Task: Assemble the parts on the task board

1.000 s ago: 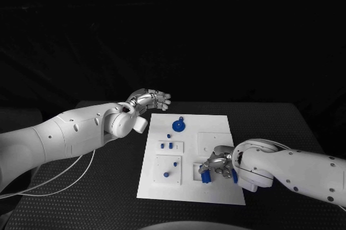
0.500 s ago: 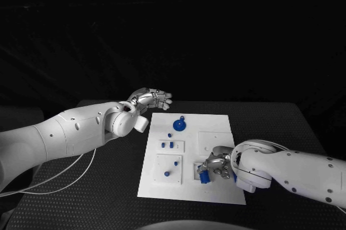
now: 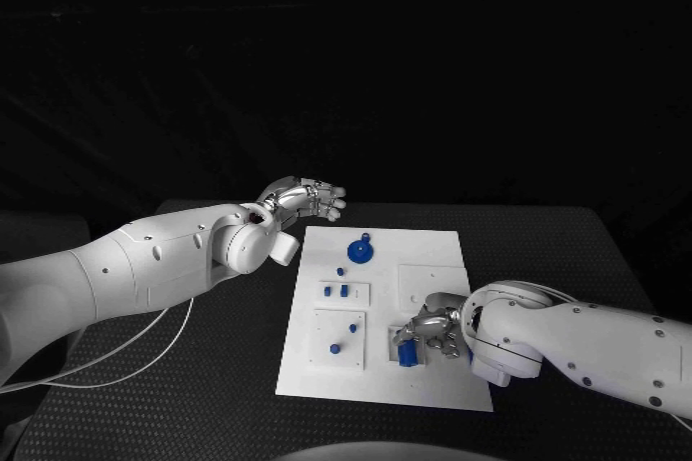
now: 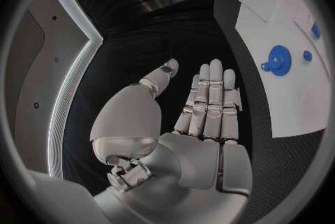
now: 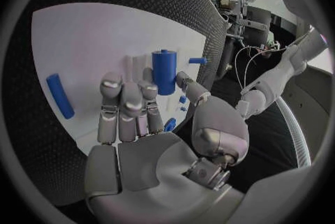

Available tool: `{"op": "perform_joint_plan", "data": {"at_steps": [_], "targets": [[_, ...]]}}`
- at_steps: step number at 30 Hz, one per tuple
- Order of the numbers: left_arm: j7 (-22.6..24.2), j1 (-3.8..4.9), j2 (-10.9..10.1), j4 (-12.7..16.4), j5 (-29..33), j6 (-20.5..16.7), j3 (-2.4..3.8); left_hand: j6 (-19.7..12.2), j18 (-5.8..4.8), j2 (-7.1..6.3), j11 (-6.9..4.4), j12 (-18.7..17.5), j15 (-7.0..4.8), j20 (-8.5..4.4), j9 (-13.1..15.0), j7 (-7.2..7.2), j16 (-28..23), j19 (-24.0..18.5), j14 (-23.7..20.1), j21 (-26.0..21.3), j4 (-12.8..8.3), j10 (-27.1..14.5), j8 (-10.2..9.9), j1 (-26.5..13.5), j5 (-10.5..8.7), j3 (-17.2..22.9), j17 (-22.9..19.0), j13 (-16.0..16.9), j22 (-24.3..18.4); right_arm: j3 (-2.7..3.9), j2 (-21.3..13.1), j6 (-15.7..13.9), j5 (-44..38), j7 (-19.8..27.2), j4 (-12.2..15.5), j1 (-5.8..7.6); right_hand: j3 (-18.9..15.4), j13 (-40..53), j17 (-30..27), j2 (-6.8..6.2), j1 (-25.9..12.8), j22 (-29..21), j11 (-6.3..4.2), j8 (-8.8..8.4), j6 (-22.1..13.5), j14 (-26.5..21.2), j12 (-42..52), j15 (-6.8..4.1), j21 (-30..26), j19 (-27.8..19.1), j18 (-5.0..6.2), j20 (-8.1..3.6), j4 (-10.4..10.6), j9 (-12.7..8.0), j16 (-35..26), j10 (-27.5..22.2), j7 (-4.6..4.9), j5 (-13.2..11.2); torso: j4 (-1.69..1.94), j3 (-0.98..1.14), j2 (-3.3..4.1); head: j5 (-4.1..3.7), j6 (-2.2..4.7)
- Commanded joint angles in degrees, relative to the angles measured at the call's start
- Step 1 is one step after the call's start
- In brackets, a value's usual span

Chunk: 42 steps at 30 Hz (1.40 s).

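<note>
The white task board lies in the middle of the black table. At its near right part a blue cylinder is held tilted over a shallow white tray. My right hand is over it and pinches the cylinder between thumb and a finger, the other fingers curled. A blue rod lies flat on the board beside the hand. My left hand hovers open beyond the board's far left corner, thumb apart from the fingers and holding nothing.
A blue round disc sits at the board's far middle, also as the disc in the left wrist view. Small blue pegs stand in the left white squares, with more pegs nearer. Black table surrounds the board.
My right hand has edged slightly left and nearer with the cylinder. The left hand has barely moved.
</note>
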Motion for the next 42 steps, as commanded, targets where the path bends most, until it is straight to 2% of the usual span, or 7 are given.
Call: {"op": "perform_joint_plan", "data": {"at_steps": [1, 7, 13, 25, 28, 34, 42], "targets": [[0.27, 0.05, 0.03, 0.16, 0.06, 0.88, 0.03, -0.46, 0.49, 0.02, -0.05, 0.04, 0.25, 0.35, -0.05, -0.06, -0.27, 0.18, 0.17, -0.30, 0.47, -0.43, 0.07, -0.72, -0.04, 0.00, 0.07, -0.08, 0.10, -0.01, 0.09, -0.16, 0.00, 0.38, 0.13, -0.05, -0.19, 0.09, -0.15, -0.53, -0.82, 0.45, -0.05, -0.30, 0.35, -0.06, -0.27, -0.35, 0.36, -0.10, 2.27, 0.00, 0.47, -0.17, -0.09, 0.25, 0.82, 0.13, -0.01, 0.01, 0.00, 0.07, -0.04], [0.21, 0.05, 0.11, 0.15, 0.06, 0.97, 0.03, -0.47, 0.49, 0.01, -0.05, 0.04, 0.25, 0.36, -0.05, -0.06, -0.30, 0.18, 0.17, -0.32, 0.51, -0.43, 0.07, -0.74, -0.04, 0.00, 0.11, -0.08, 0.11, -0.01, 0.28, 0.23, -0.58, 0.51, 0.19, -0.05, -2.27, 0.31, -0.72, -2.90, -2.77, 0.44, 0.03, -0.52, 0.17, -0.39, -0.49, -0.29, 0.43, -0.15, 2.27, 0.01, 0.53, -0.25, -0.55, 0.15, 0.90, 0.13, -0.03, 0.04, -0.02, 0.25, -0.01], [0.18, 0.05, 0.09, 0.17, 0.06, 0.98, 0.03, -0.48, 0.49, 0.01, -0.05, 0.04, 0.25, 0.36, -0.05, -0.06, -0.33, 0.18, 0.17, -0.34, 0.54, -0.44, 0.07, -0.75, -0.05, 0.01, 0.14, -0.09, 0.13, -0.01, 0.24, 0.16, -1.19, 0.83, 0.29, -0.05, -4.28, 0.46, -0.96, -3.89, -3.68, 0.37, 0.08, -0.70, -0.09, -0.55, -0.72, -0.26, 0.33, -0.37, 2.27, -0.09, 0.07, -0.25, -0.83, -0.03, 0.95, 0.14, -0.04, 0.06, 0.01, 0.37, -0.11], [0.06, 0.05, 0.09, 0.16, 0.06, 1.06, 0.03, -0.50, 0.49, 0.00, -0.04, 0.03, 0.26, 0.36, -0.05, -0.05, -0.39, 0.17, 0.17, -0.37, 0.59, -0.46, 0.07, -0.78, -0.06, 0.01, 0.21, -0.10, 0.16, -0.01, -0.59, 0.34, -3.66, 2.10, 0.85, -0.05, -7.72, 0.81, -1.11, -4.04, -4.11, 0.22, 0.07, -0.87, -0.38, -0.68, -1.05, -0.32, 0.11, -0.70, 2.27, -0.41, -1.78, -0.14, -1.04, -0.25, 0.95, 0.16, -0.01, 0.06, 0.01, 0.47, -0.13], [0.08, 0.05, 0.01, 0.18, 0.06, 1.04, 0.03, -0.51, 0.49, -0.01, -0.04, 0.03, 0.26, 0.37, -0.06, -0.05, -0.41, 0.17, 0.16, -0.39, 0.61, -0.47, 0.07, -0.79, -0.07, 0.01, 0.23, -0.10, 0.17, -0.01, -1.56, 3.27, -4.23, 3.56, 1.68, -0.10, -7.83, 0.93, -1.15, -4.68, -2.99, 0.14, 0.03, -0.87, -0.34, -0.66, -1.13, -0.36, 0.07, -0.64, 2.27, -0.56, -2.53, -0.08, -1.08, -0.18, 0.91, 0.16, -0.01, 0.08, -0.01, 0.44, -0.09], [0.08, 0.05, -0.02, 0.21, 0.06, 1.03, 0.03, -0.52, 0.49, -0.01, -0.04, 0.03, 0.26, 0.37, -0.06, -0.05, -0.45, 0.16, 0.15, -0.41, 0.63, -0.47, 0.07, -0.78, -0.07, 0.02, 0.26, -0.10, 0.18, -0.01, -2.51, 6.63, -4.80, 4.50, 2.86, -0.45, -6.84, 1.24, -1.20, -6.66, 3.52, 0.02, 0.05, -0.85, -0.34, -0.55, -1.25, -0.34, 0.12, -0.39, 2.26, -0.73, -4.63, 0.10, -1.07, 0.01, 0.94, 0.17, -0.07, 0.09, 0.01, 0.49, -0.01], [0.09, 0.05, -0.02, 0.29, 0.06, 1.08, 0.03, -0.52, 0.50, -0.01, -0.04, 0.04, 0.26, 0.37, -0.06, -0.05, -0.49, 0.15, 0.15, -0.43, 0.64, -0.47, 0.08, -0.75, -0.07, 0.04, 0.30, -0.11, 0.20, -0.01, -2.43, 6.58, -6.48, 4.13, 3.01, -0.69, -8.47, 1.59, -1.20, -6.03, 8.31, 0.02, 0.10, -0.80, -0.22, -0.57, -1.37, -0.23, 0.16, -0.50, 2.27, -0.38, -5.09, 0.30, -1.04, 0.14, 0.97, 0.15, -0.06, 0.09, 0.00, 0.46, -0.07]]}}
